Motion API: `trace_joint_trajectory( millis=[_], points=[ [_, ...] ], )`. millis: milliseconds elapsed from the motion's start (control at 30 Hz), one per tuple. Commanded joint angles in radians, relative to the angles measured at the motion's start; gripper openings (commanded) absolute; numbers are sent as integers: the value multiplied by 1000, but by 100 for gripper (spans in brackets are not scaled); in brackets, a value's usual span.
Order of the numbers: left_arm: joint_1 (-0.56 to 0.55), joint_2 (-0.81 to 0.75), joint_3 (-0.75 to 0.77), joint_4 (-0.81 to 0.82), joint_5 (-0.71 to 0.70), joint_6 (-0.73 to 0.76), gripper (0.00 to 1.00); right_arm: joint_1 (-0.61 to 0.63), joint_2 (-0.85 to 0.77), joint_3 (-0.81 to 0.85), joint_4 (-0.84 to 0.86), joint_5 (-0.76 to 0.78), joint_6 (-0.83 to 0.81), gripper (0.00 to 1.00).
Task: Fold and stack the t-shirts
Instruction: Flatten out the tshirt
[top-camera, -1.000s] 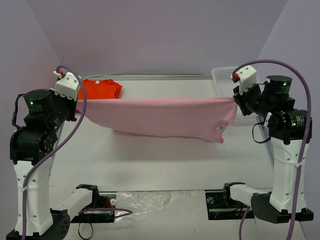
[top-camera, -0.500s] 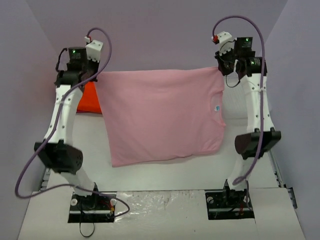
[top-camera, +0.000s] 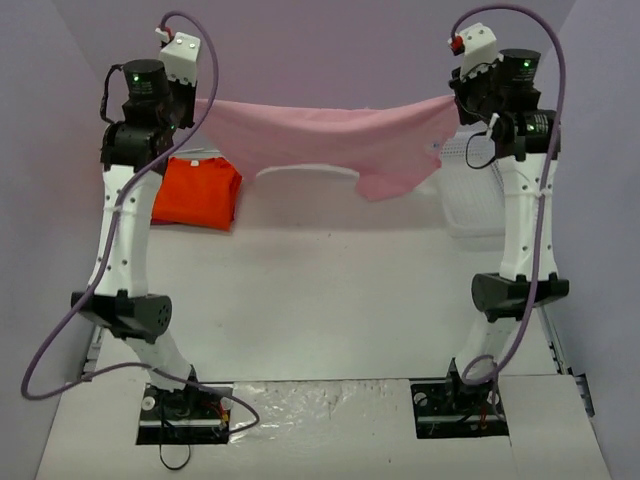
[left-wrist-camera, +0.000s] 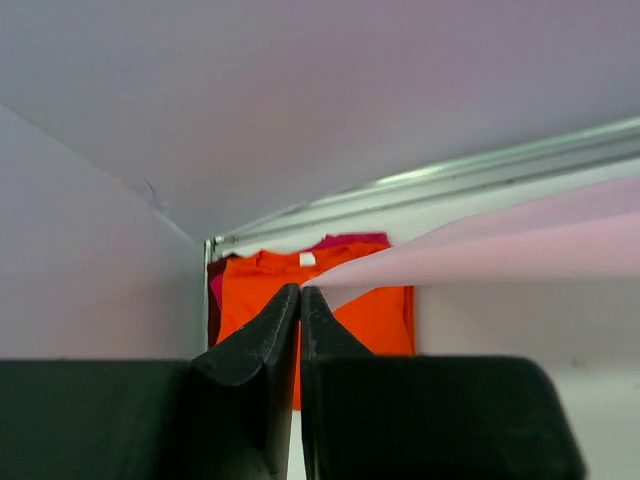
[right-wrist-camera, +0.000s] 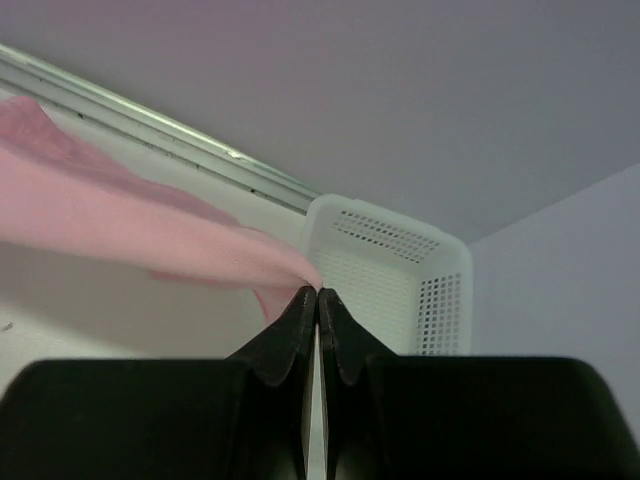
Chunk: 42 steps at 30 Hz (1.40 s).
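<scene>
The light pink t-shirt (top-camera: 330, 135) hangs stretched in the air between both raised arms, sagging in the middle, well above the table. My left gripper (top-camera: 196, 103) is shut on its left corner; the cloth leaves the fingertips to the right in the left wrist view (left-wrist-camera: 480, 250). My right gripper (top-camera: 452, 100) is shut on its right corner, seen in the right wrist view (right-wrist-camera: 150, 240). The bright orange t-shirt (top-camera: 195, 192) lies folded on the table at the back left, below the left gripper, and also shows in the left wrist view (left-wrist-camera: 370, 315).
A white mesh basket (top-camera: 470, 195) stands at the back right, under the right arm, also in the right wrist view (right-wrist-camera: 400, 270). A dark pink cloth edge (left-wrist-camera: 350, 240) peeks from under the orange shirt. The arm bases (top-camera: 185, 410) sit at the near edge.
Both arms rose a little. The pink shirt hung down as a wide sheet half a second ago; now it is swung up and stretched nearly flat between the grippers.
</scene>
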Motion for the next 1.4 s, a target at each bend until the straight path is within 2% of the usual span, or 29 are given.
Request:
trace_joint_trajectory(
  millis=[0,67,167,200,267,333,433,500,567,667,733,867,967,1100,1233,1267,1300,1333,1367],
  points=[
    [-27,-212,-129,74,-44,-15,2,1,-228,-80,63,10,13,0],
    [-32,-303,-223,82,-50,-12,2,0,-295,-177,77,-3,11,0],
    [-30,-430,-453,115,-64,-6,2,-2,-430,-397,100,-10,11,0],
    [-30,-469,-572,134,-64,0,2,0,-497,-451,103,-13,11,0],
    [-30,-576,-660,128,-61,6,2,-2,-568,-597,105,-25,26,0],
    [-30,-688,-734,92,-49,11,2,-2,-674,-668,105,-34,37,0],
    [-28,-798,-704,5,-42,14,2,0,-800,-717,96,-24,63,0],
    [-28,-823,-639,-67,-39,12,2,-2,-834,-665,67,-17,77,0],
    [-28,-817,-523,-121,-42,15,2,-55,-828,-577,45,-68,78,0],
    [-28,-751,-390,-145,-50,34,2,-85,-790,-484,44,-80,86,0],
    [-28,-690,-357,-138,-50,47,2,-85,-725,-449,45,-77,89,0],
    [-28,-603,-404,-49,-61,75,2,-85,-618,-429,67,-68,63,0],
    [-28,-520,-521,99,-67,95,2,-85,-525,-468,137,-60,45,0],
    [-27,-306,-527,221,-70,109,2,-85,-373,-473,195,-45,29,0],
    [-25,-60,-396,289,-87,142,2,-79,-183,-377,209,-28,22,0],
    [-28,58,-353,283,-90,153,4,-72,-115,-364,208,1,10,7],
    [-30,118,-305,266,-93,161,17,-63,-86,-360,208,27,-1,24],
    [-41,182,-204,237,-78,187,38,-60,-61,-366,205,50,-9,35],
    [-50,239,-164,193,-97,195,57,-33,-21,-375,206,117,-15,56]
  ],
)
